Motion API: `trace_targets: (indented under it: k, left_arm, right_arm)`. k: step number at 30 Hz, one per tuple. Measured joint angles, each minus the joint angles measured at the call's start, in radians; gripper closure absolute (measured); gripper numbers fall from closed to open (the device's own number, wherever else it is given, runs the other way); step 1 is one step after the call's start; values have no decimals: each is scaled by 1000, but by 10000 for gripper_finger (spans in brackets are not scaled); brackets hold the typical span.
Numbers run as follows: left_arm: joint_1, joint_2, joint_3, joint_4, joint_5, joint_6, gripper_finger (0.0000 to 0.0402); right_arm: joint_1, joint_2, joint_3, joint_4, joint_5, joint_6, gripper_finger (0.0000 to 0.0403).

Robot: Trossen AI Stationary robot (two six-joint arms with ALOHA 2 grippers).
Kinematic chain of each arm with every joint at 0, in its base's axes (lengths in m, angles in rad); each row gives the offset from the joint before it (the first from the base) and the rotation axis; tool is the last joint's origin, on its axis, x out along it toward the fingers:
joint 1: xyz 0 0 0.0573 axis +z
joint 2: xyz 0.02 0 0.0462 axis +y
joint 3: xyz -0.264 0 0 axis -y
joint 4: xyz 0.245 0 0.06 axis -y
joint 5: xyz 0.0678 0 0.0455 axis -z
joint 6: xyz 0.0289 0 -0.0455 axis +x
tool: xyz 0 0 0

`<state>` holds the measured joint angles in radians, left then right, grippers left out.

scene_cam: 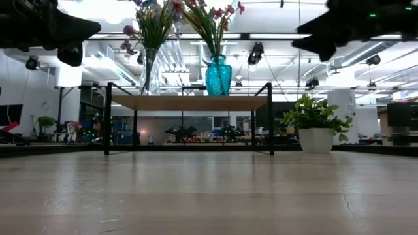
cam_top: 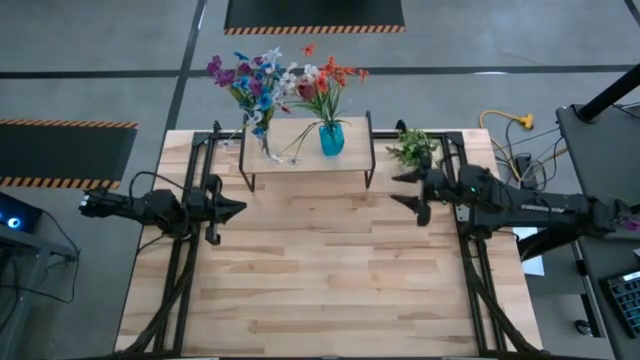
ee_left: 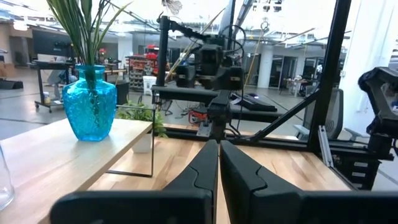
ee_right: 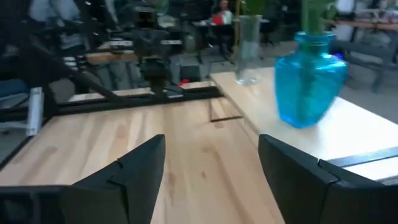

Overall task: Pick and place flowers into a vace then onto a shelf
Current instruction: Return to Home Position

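On the wood surface [cam_top: 320, 290], the flowers [cam_top: 285, 80] stand in two vases [cam_top: 331, 138] on the shelf [cam_top: 300, 160] at 12 o'clock; left end effector [cam_top: 238, 209] pressed together at 9, right end effector [cam_top: 403, 190] spread at 3; homing should draw both clear of its legs

Around your light wood counter [cam_top: 330, 270] you have a grey concrete floor [cam_top: 100, 40] crossed by dark lines. A black mat [cam_top: 315, 12] edged in orange-and-black hazard stripes lies beyond the far edge, and a second mat [cam_top: 60, 150] of the same kind lies off the left side. A yellow cable [cam_top: 505, 120] loops on the floor to your right, beside a dark desk [cam_top: 600, 125]. Looking level across, you see an open workshop with bright ceiling lights [scene_cam: 274, 36] and a white pillar [scene_cam: 343, 101].
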<state>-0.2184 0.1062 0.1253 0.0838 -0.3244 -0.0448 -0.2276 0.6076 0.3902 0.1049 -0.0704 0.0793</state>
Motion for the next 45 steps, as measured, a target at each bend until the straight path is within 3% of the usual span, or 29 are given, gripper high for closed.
trace_targets:
  k: [11,16,21,29,38,45]
  left_arm:
    - [0,-2,-10,-22,-24,1,402]
    - [0,-2,-43,-13,-24,-8,402]
    - [3,-2,-114,103,-22,-9,402]
    - [78,59,-116,166,-9,63,402]
    - [326,127,-115,233,304,-1,402]
    - [330,94,-116,200,309,0,402]
  right_arm:
    - [259,-271,-206,2,293,19,155]
    - [296,-334,-250,-45,317,19,155]
    - [296,-361,-287,-42,385,12,155]
    - [295,-377,-294,-42,388,-21,155]
    - [295,-380,-297,-48,380,-26,159]
    - [297,-412,-307,-69,357,-33,202]
